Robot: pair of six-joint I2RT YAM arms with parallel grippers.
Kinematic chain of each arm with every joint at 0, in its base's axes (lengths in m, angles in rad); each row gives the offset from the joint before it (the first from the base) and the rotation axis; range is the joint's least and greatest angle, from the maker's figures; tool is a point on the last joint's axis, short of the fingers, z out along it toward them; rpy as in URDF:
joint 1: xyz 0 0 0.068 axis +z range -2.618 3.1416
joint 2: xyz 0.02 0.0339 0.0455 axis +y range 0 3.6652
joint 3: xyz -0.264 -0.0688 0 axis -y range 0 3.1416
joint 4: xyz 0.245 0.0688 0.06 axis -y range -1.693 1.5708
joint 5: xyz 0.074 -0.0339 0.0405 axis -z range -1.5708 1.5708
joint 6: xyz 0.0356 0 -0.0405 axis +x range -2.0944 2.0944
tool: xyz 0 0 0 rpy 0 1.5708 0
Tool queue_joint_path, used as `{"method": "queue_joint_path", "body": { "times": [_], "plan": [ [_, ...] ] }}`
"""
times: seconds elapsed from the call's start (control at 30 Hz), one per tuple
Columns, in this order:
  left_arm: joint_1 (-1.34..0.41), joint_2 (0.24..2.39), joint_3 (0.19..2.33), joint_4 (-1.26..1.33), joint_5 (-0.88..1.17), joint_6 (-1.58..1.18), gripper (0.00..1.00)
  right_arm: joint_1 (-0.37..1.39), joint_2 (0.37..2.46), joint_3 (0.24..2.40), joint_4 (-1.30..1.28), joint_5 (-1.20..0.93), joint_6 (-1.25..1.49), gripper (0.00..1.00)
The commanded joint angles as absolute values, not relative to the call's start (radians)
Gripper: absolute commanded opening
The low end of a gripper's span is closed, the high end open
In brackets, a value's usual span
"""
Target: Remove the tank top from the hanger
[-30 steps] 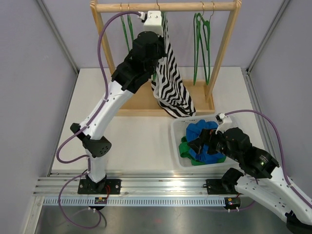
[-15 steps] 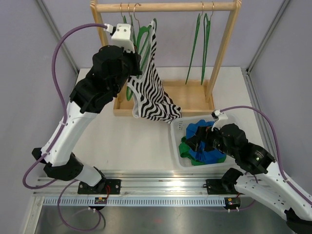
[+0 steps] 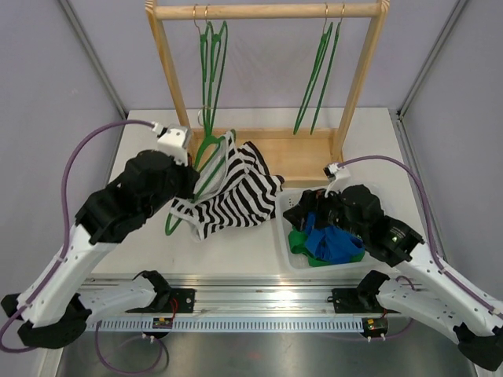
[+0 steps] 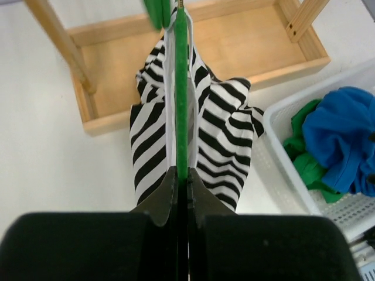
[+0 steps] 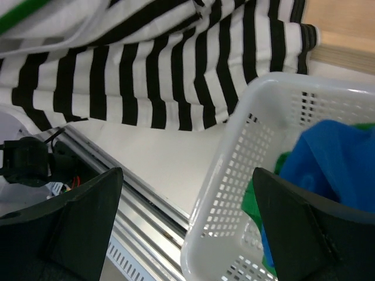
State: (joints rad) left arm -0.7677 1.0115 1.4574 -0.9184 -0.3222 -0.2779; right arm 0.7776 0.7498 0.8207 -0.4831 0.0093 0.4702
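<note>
Hanging above the worktop (image 3: 236,251) just ahead of the left jaws, the striped tank top (image 4: 222,134) is not yet coming off the green hanger (image 4: 181,105). Its straps are looping round the hanger's arms, and its far edge is reaching onto the wooden rack (image 3: 302,161) base. Left gripper (image 4: 181,175) is pinching the hanger's thin bar, jaws closed tight on it, cloth spreading either side and beyond. Right gripper (image 5: 187,172) is hovering with jaws standing wide, gripping nothing. The striped hem is hanging just beyond them and to their left, and the white basket (image 3: 281,232) rim is sitting below and to their right. Blue and green clothes (image 3: 334,239) are filling the basket. Spare green hangers (image 3: 318,71) are hanging on the rack's top bar, well beyond both jaws.

Risks, judging from this:
- Right jaws closing low could be catching the basket rim instead of cloth.
- They could be pinching cloth plus hanger together, so a pull is dragging both along.
- A sideways pull may be snagging a strap on the hanger's shoulder.
- The thin bar could be twisting or slipping in the left jaws under that pull.
- The basket could be sliding if bumped.

Writing: no brand, label or text is showing readably anywhere.
</note>
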Motion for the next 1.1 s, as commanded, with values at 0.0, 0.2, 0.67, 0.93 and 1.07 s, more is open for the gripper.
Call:
{"method": "queue_joint_path", "body": {
  "times": [0.0,0.2,0.67,0.93,1.07],
  "plan": [
    [-0.769,0.838,1.340,-0.908,-0.316,-0.351,0.00,0.776,0.839,0.827,-0.253,-0.122,0.431,0.99],
    [-0.769,0.646,1.063,-0.888,-0.193,-0.406,0.00,0.776,1.122,0.845,0.066,-0.366,0.465,0.99],
    [-0.769,0.403,0.923,-0.969,-0.103,-0.486,0.00,1.006,1.604,1.134,0.170,-0.023,0.321,0.93],
    [-0.769,0.399,0.942,-0.995,-0.109,-0.479,0.00,1.014,1.680,1.200,0.133,0.126,0.279,0.57],
    [-0.769,0.402,0.948,-1.003,-0.112,-0.474,0.00,1.014,1.692,1.201,0.109,0.202,0.256,0.25]
  ]
}}
